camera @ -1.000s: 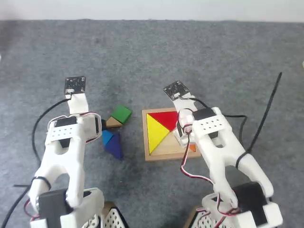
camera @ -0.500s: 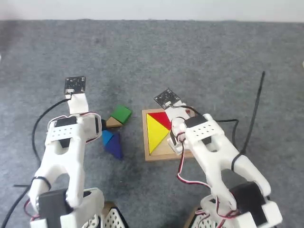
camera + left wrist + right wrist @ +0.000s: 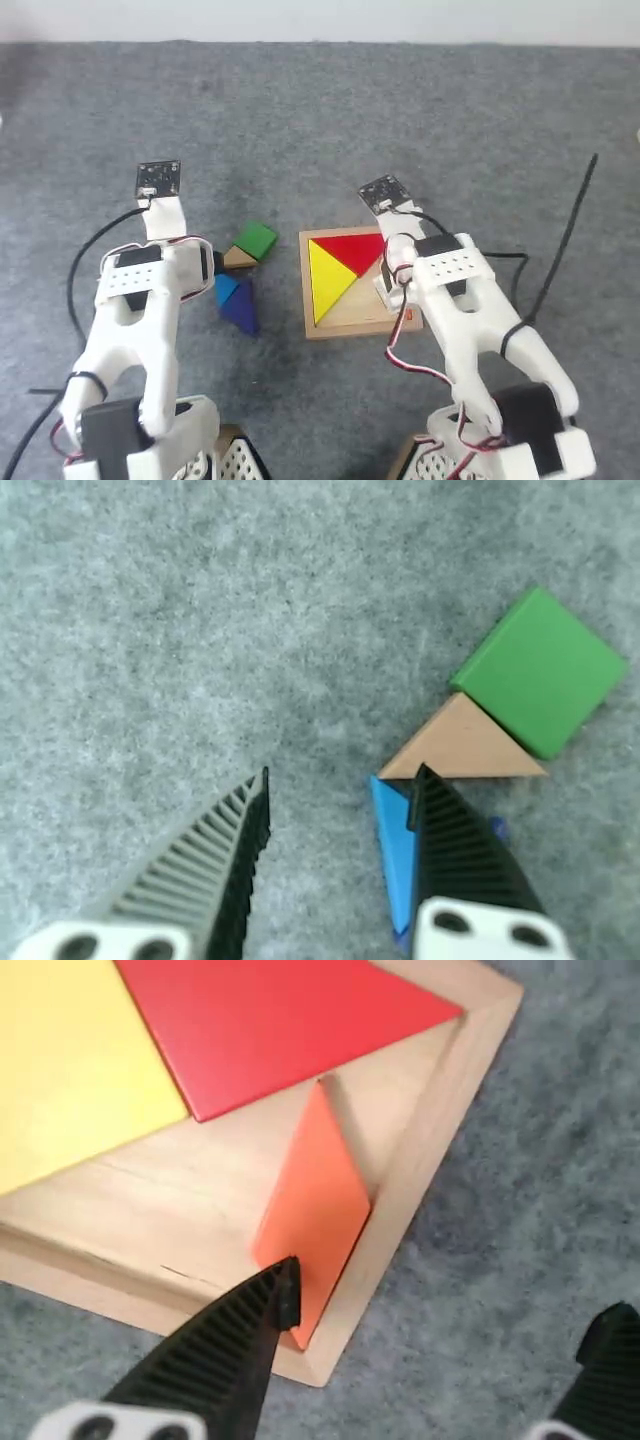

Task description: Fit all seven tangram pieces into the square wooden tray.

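Note:
The square wooden tray [image 3: 322,327] holds a yellow triangle [image 3: 328,280] and a red triangle [image 3: 352,250] lying flat. An orange piece [image 3: 315,1210] lies tilted in the tray's corner, its outer edge resting up on the rim [image 3: 440,1130]. My right gripper [image 3: 450,1305] is open, with one fingertip [image 3: 285,1285] just above the orange piece's end and the other out over the carpet. My left gripper [image 3: 342,775] is open beside the loose pieces. One of its fingers [image 3: 450,850] is over the light blue triangle [image 3: 393,860]. The tan triangle [image 3: 462,748] and green square [image 3: 540,670] lie just beyond.
A dark blue piece [image 3: 242,312] lies against the light blue triangle [image 3: 226,288], left of the tray. Grey carpet [image 3: 320,120] covers the table, with open room behind the tray. A black cable [image 3: 560,240] runs along the right side.
The right arm swung left over the tray half a second ago and has come back to the tray's right side. The left arm has not moved.

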